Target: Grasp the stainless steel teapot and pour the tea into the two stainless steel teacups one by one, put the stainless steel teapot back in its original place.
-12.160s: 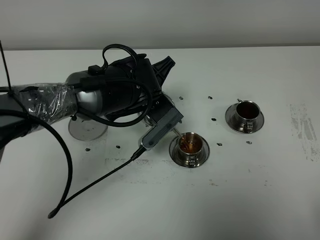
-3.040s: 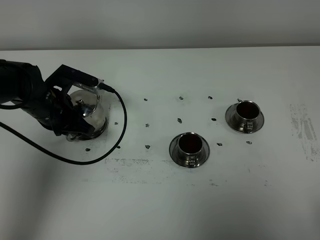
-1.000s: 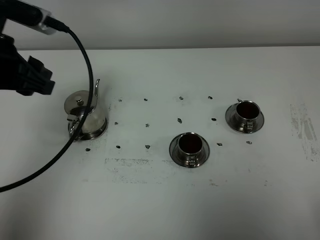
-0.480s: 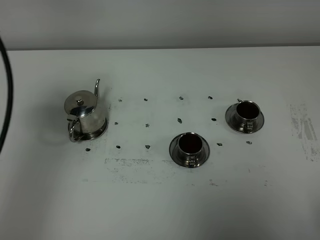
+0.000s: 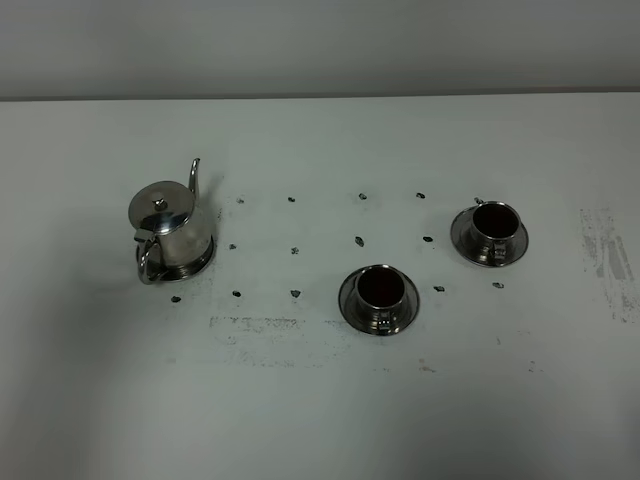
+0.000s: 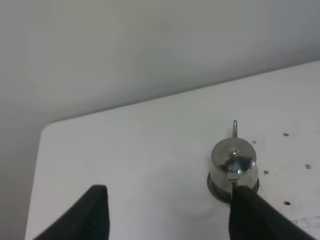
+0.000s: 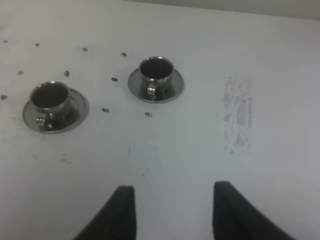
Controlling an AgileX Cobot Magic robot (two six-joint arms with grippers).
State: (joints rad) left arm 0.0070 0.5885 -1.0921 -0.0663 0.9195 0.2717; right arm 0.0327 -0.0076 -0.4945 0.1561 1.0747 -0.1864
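teapot (image 5: 170, 228) stood on its disc (image 5: 203, 262) | both teacups (image 5: 379, 291) (image 5: 491, 225) right of it held tea | both grippers (image 6: 167, 212) (image 7: 173, 210) spread, empty | nothing left

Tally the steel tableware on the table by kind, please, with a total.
Teapot: 1
Teacups, nearer and farther: 2
Saucers under the cups, and: 2
Round disc under the teapot: 1
Total: 6

left gripper (image 6: 167, 212) fingers: two matte black, blunt, rounded tips, plain and unmarked
right gripper (image 7: 172, 212) fingers: two matte black tapered prongs, smooth, no visible screws, cables or markings
exterior high view: no robot part visible
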